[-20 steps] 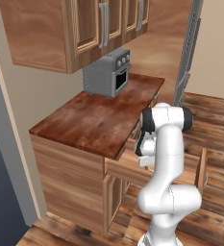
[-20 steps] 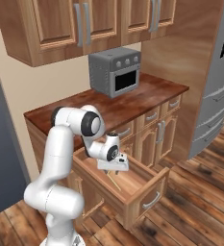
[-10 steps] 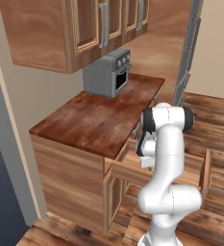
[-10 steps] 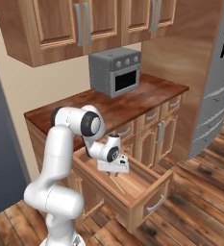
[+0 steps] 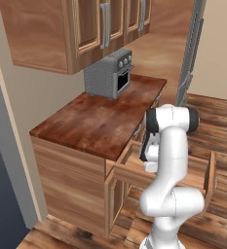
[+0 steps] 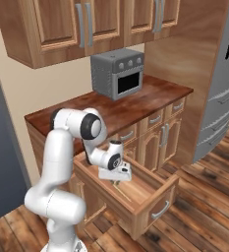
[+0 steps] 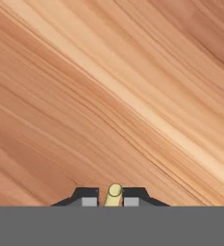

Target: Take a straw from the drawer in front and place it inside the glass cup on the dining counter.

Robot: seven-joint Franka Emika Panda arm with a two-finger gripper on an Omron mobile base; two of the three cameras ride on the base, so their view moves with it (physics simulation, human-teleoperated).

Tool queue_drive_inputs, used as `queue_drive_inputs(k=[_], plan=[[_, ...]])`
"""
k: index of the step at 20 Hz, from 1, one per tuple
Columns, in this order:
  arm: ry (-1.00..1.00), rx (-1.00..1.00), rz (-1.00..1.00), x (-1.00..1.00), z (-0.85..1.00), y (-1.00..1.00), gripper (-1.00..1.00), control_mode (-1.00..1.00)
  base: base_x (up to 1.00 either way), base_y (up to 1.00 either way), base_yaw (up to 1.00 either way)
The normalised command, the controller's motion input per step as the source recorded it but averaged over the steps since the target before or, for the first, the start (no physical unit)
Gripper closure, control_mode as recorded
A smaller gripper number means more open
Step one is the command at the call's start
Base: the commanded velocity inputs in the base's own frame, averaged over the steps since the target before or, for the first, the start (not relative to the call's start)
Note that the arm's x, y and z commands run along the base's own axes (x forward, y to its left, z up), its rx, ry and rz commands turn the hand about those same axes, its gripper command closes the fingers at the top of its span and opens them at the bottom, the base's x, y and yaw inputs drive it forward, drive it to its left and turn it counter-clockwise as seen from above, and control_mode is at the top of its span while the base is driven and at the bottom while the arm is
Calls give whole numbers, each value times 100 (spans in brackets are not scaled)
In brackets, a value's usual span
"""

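Observation:
The medium-brown wooden drawer [image 6: 144,203] stands pulled out in front of the base, also seen in the left base view [image 5: 210,171]. My gripper [image 6: 117,179] reaches down into it, close to the drawer floor. In the hand view my gripper [image 7: 114,199] is shut on a pale yellow straw [image 7: 114,191], whose end shows between the two dark fingertips [image 7: 89,197]. Behind it lies the bare wood of the drawer floor [image 7: 123,91]. The glass cup and the dining counter are out of view.
A grey toaster oven [image 6: 118,74] stands on the reddish-brown counter top [image 6: 153,96] over the drawer cabinets. Wall cabinets [image 6: 86,27] hang above it. A steel fridge [image 6: 223,88] stands at the right. The drawer's walls close in around the hand.
The fingers have closed on the straw in the drawer. The arm and hand have hardly moved.

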Motion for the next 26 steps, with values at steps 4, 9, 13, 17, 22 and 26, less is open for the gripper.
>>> queue_drive_inputs(k=[4, 9, 13, 17, 22, 26], plan=[[-11, -1, 0, -5, 45, -2, 100, -100, 0, 0, 0], [-17, -1, -1, 0, 95, -1, 100, -100, 0, 0, 0], [-12, 0, 0, -7, 100, -1, 100, -100, 0, 0, 0], [-9, 3, 0, -40, 100, 0, 100, -100, 0, 0, 0], [-1, 6, -3, -65, 100, 0, 100, -100, 0, 0, 0], [0, 6, -4, -58, 100, 0, 100, -100, 0, 0, 0]])
